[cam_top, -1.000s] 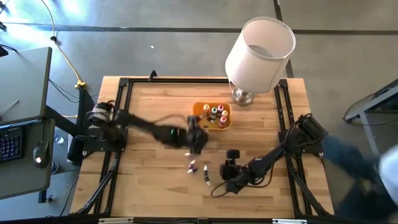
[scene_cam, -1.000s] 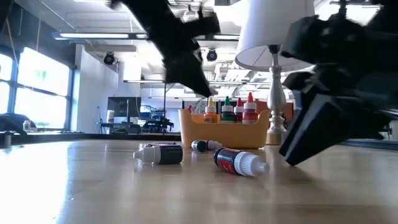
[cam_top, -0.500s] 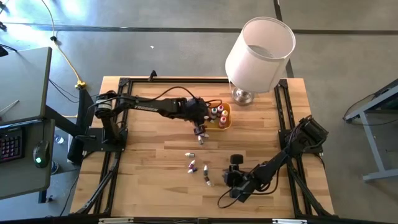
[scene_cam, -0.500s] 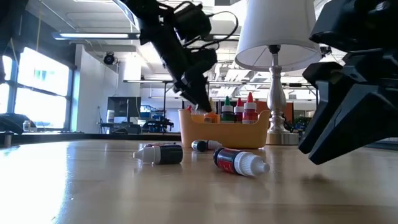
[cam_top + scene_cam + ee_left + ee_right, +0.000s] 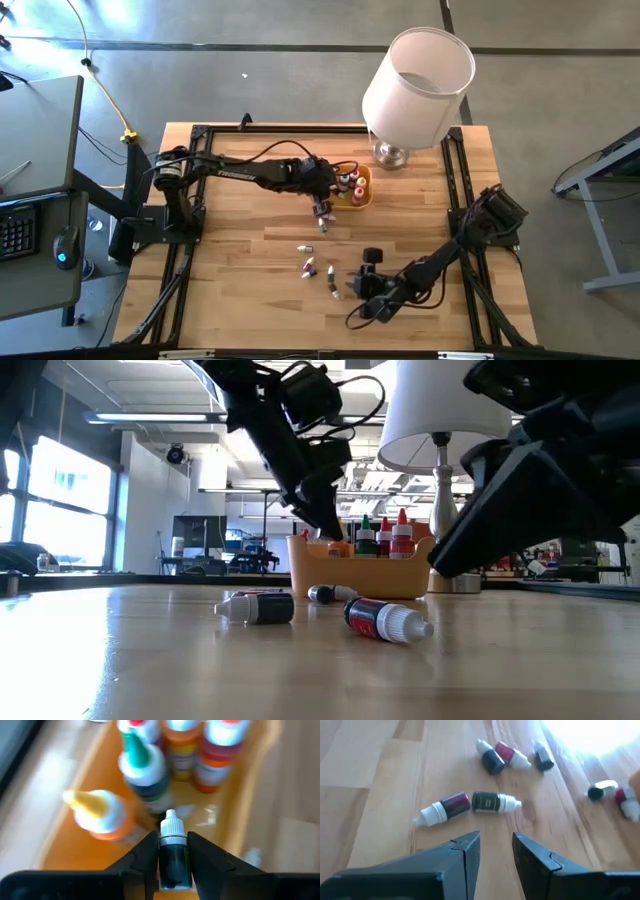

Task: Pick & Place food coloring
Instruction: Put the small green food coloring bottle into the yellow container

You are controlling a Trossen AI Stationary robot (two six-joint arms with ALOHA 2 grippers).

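Left gripper (image 5: 173, 851) over orange tray (image 5: 240, 815)

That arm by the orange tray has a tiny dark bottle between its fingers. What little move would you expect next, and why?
Probably the left gripper spreads a bit wider and lets go. Its dark bottle already hangs upright over the orange tray, beside the other bottles standing there, so it has reached the drop spot. The right gripper hangs empty above the bottles lying on the table.

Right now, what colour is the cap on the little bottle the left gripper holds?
White, on a dark green bottle; the left wrist view shows it best.
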